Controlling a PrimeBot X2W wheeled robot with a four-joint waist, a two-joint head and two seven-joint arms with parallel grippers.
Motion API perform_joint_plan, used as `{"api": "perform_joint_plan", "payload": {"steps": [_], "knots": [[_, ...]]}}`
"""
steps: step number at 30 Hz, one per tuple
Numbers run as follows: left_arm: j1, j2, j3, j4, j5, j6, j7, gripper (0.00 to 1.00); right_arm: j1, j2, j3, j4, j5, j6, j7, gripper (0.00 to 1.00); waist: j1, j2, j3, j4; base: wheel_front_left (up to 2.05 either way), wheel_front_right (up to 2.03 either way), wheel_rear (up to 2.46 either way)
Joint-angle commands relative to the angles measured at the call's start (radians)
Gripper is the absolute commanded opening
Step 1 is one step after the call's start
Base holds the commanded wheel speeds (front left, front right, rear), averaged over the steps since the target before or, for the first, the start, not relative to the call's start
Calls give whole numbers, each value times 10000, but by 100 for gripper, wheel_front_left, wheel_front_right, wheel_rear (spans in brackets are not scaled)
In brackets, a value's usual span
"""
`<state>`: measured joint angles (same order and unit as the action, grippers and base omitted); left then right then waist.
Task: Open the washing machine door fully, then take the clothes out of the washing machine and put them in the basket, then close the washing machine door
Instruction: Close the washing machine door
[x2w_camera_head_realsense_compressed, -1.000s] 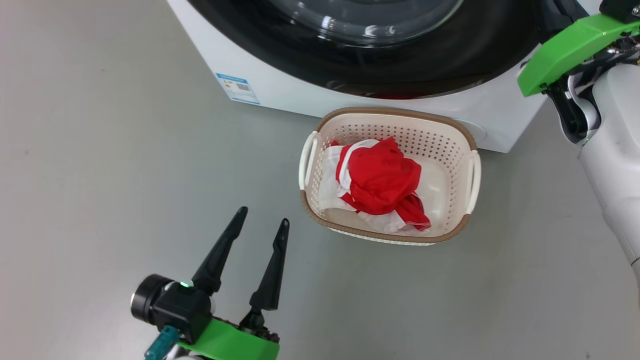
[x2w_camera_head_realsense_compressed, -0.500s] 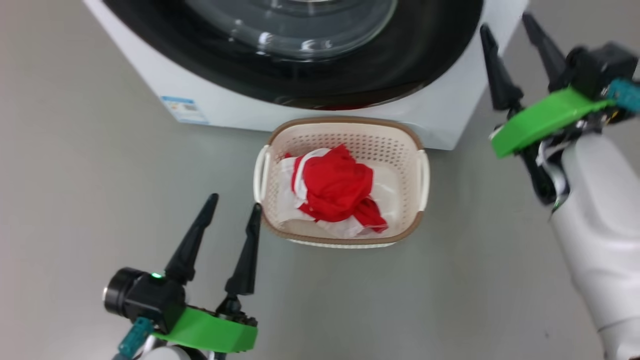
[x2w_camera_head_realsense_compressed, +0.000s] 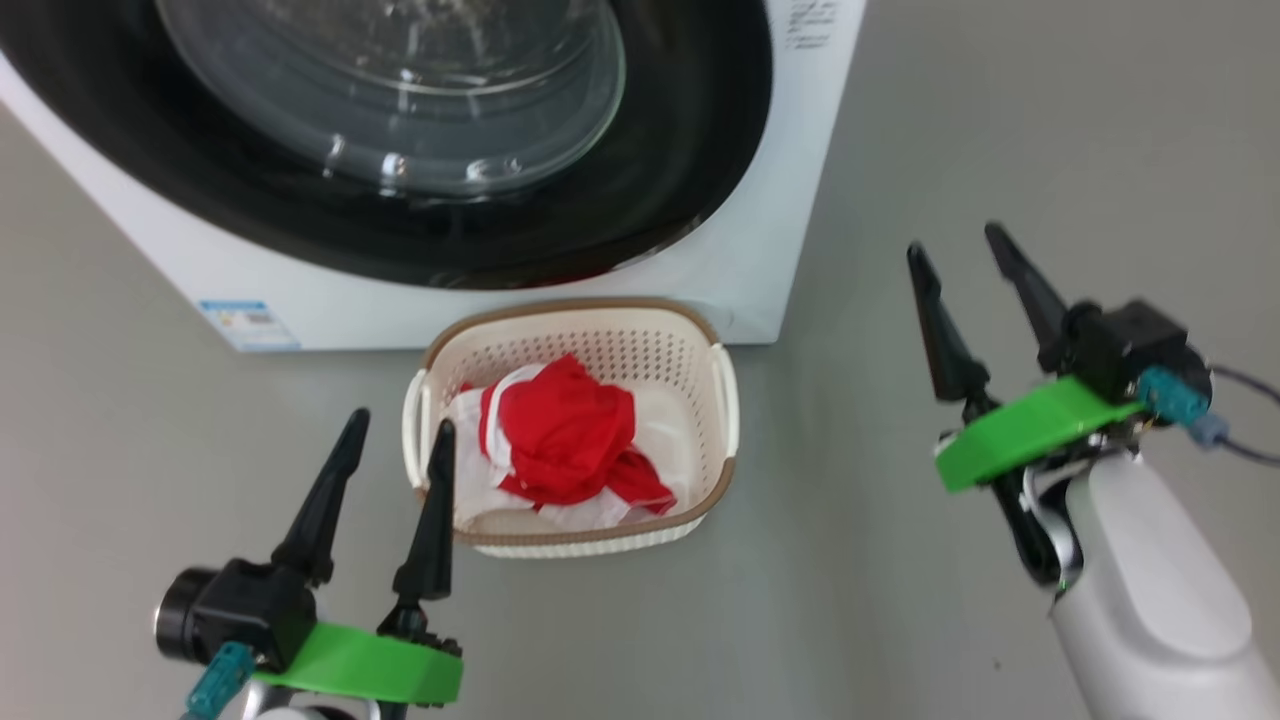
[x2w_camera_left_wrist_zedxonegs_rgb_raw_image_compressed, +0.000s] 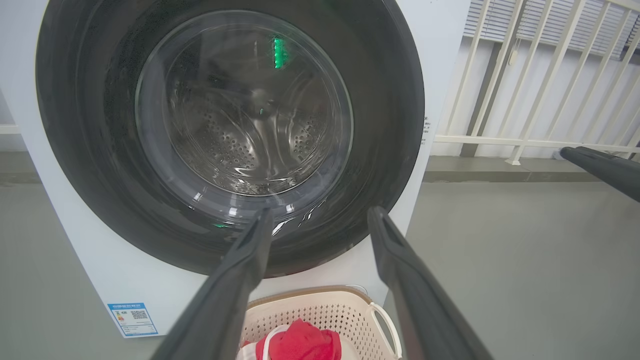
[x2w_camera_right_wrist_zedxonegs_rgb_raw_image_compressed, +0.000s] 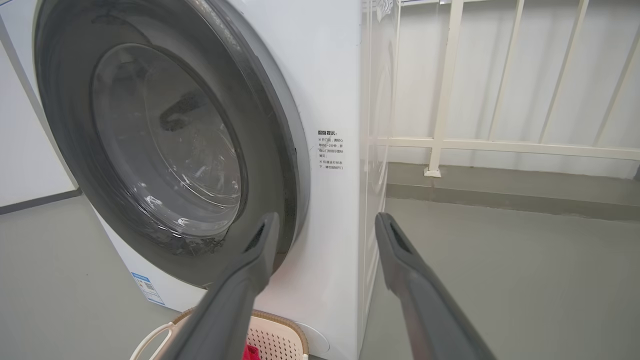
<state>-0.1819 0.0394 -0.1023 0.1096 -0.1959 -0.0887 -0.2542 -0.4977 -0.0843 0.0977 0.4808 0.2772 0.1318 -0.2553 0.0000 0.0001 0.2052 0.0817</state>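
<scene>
Clothes, red and white, lie heaped in the basket. The basket stands on the floor just in front of the washing machine, below its closed door. The left end effector hovers low beside the basket's left handle, fingers wide apart and empty, pointing at the machine. The right end effector hangs well right of the basket, beyond the machine's right corner, forearm rising from the lower right, fingers wide apart, holding nothing.

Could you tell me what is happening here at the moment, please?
A two-armed robot is on laundry duty. The red and white clothes lie in the cream basket on the floor, in front of the white washing machine, whose round glass door looks shut. The left claw and right claw hang open on either side of the basket, holding nothing.
</scene>
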Motion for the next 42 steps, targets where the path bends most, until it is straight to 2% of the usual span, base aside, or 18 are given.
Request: {"api": "perform_joint_plan", "payload": {"steps": [1, 12, 27, 35, 42], "knots": [[114, 108, 447, -116, 13, 4, -76, 100, 329, 160, 173, -463, -157, -11, -65, 100, 0, -1, -549, -509, 0, 0, 0], [837, 109, 1101, 108, -92, -87, -76, 100, 1879, 290, -338, -1390, -439, -11, -65, 100, 0, -1, -1492, -1082, 0, 0, 0], [1626, 238, 1637, 151, 295, -186, -76, 100, 3795, 324, -1065, -2870, -729, -11, -65, 100, 0, -1, -2317, -1113, 0, 0, 0], [1897, 225, 1813, 152, 433, -239, -76, 100, 4729, 240, -1208, -3733, -940, -11, -65, 100, 0, -1, -2565, -1076, 0, 0, 0], [2155, 203, 1927, 240, 549, -263, -76, 100, 5338, 254, -1173, -4013, -1155, -11, -65, 100, 0, -1, -2812, -1123, 0, 0, 0]]}}
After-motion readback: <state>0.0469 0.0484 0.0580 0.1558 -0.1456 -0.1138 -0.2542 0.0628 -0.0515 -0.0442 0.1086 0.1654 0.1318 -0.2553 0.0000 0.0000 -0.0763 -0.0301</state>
